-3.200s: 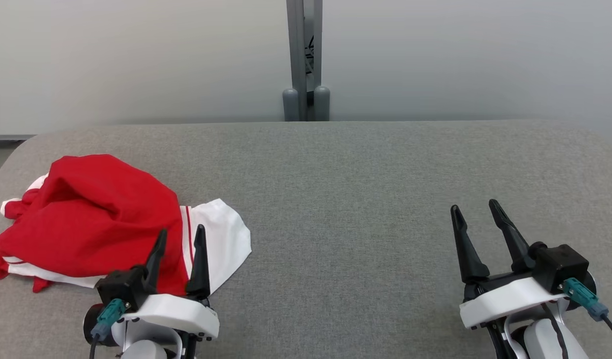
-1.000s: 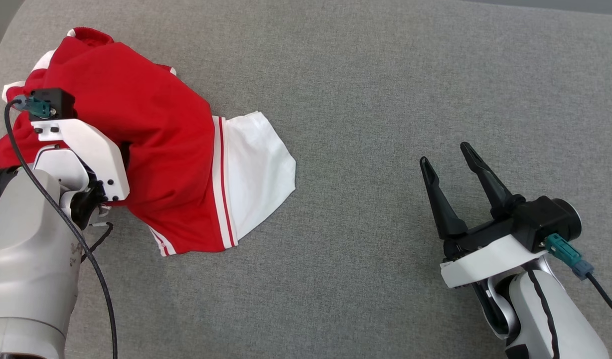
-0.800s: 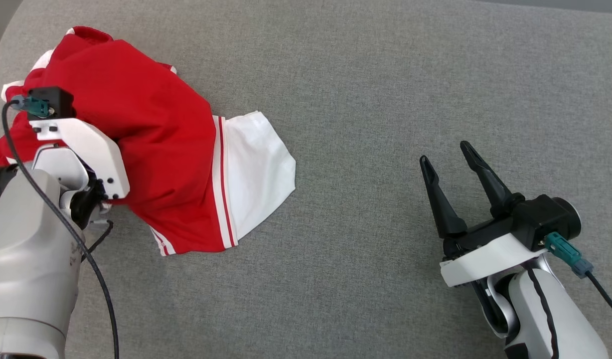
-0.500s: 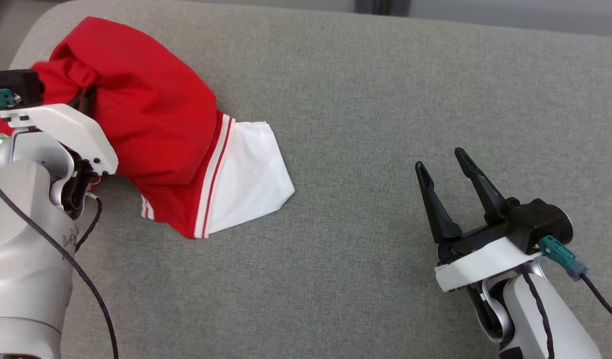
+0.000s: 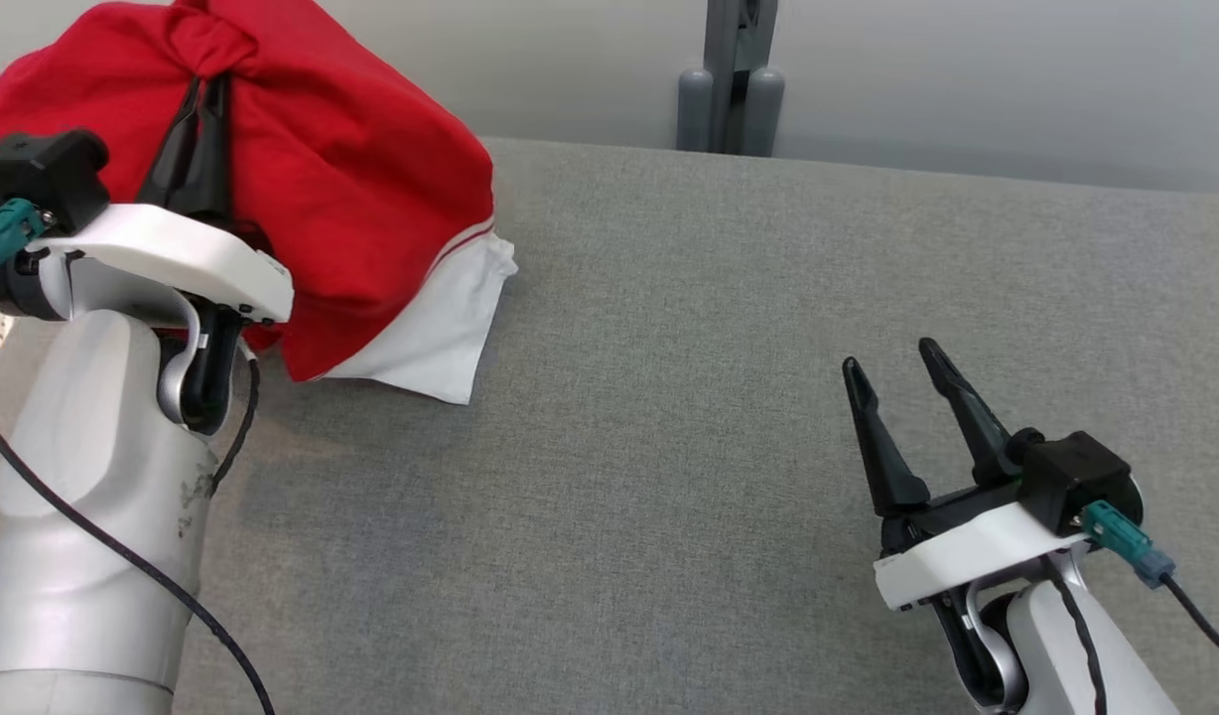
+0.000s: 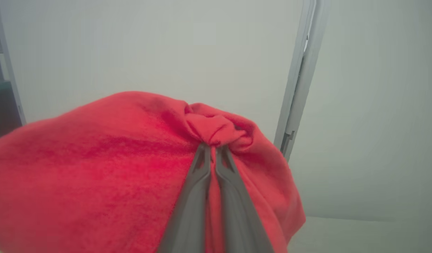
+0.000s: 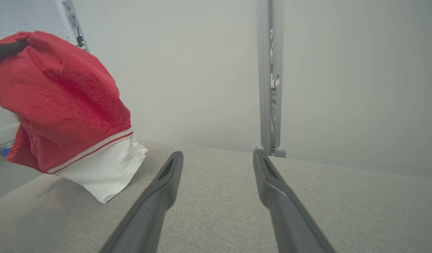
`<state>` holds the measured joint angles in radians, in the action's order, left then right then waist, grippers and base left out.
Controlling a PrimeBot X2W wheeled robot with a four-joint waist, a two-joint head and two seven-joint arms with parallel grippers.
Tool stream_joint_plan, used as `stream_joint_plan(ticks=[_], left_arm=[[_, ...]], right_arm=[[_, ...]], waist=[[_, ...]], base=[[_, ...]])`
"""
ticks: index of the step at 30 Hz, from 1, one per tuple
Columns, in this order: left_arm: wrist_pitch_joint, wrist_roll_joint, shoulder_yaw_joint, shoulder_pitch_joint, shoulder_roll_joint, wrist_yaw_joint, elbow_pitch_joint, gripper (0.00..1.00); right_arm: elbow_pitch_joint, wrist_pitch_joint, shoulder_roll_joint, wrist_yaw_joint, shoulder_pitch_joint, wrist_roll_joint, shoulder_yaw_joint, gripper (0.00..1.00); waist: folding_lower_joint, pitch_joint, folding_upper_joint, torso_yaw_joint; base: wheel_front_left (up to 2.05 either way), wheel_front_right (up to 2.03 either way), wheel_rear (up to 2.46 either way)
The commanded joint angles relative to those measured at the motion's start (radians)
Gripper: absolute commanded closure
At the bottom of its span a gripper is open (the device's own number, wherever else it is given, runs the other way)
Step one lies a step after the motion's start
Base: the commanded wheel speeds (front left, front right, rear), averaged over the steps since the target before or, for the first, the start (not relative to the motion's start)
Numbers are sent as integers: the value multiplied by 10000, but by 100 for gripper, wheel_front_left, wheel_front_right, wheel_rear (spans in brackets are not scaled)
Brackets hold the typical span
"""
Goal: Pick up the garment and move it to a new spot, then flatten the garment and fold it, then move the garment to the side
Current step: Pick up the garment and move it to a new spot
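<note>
While L claw (image 5: 204,83) pinches red-white garment (image 5: 371,169) above table (image 5: 719,348), R claw (image 5: 888,354) spread, empty.

- No text, label, brand, number or sign can be read in any view.

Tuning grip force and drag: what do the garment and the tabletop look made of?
Garment: soft knit, likely cotton jersey, matte red with a white panel; it bunches and drapes where the left tool pinches it. Tabletop: grey woven or felt-like covering, matte; a fine heathered weave shows.
</note>
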<state>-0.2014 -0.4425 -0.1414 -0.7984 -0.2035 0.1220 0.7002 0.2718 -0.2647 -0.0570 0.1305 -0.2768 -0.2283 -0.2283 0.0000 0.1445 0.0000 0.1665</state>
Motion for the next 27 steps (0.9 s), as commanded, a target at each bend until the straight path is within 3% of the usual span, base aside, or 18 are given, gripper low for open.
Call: stream_joint_plan(ticks=[1,10,18,27], left_arm=[[-105,-70,-67,121,9,22,-324,100],[55,-156,-486,619,124,6,-1860,100],[7,-280,-32,889,-208,-588,-2360,100],[71,45,347,1151,-945,-1233,-2245,100]], right_arm=[[-55,-24,-3,6,52,38,157,0],[-179,-23,29,6,66,177,913,0],[-183,-23,36,6,222,229,1209,0],[-190,-23,45,6,371,288,1235,0]], waist=[[0,-221,0,-198],[0,-500,0,-897],[0,-688,0,-1384],[0,-810,0,-1197]], base=[[0,0,0],[0,0,0],[0,0,0],[0,0,0]])
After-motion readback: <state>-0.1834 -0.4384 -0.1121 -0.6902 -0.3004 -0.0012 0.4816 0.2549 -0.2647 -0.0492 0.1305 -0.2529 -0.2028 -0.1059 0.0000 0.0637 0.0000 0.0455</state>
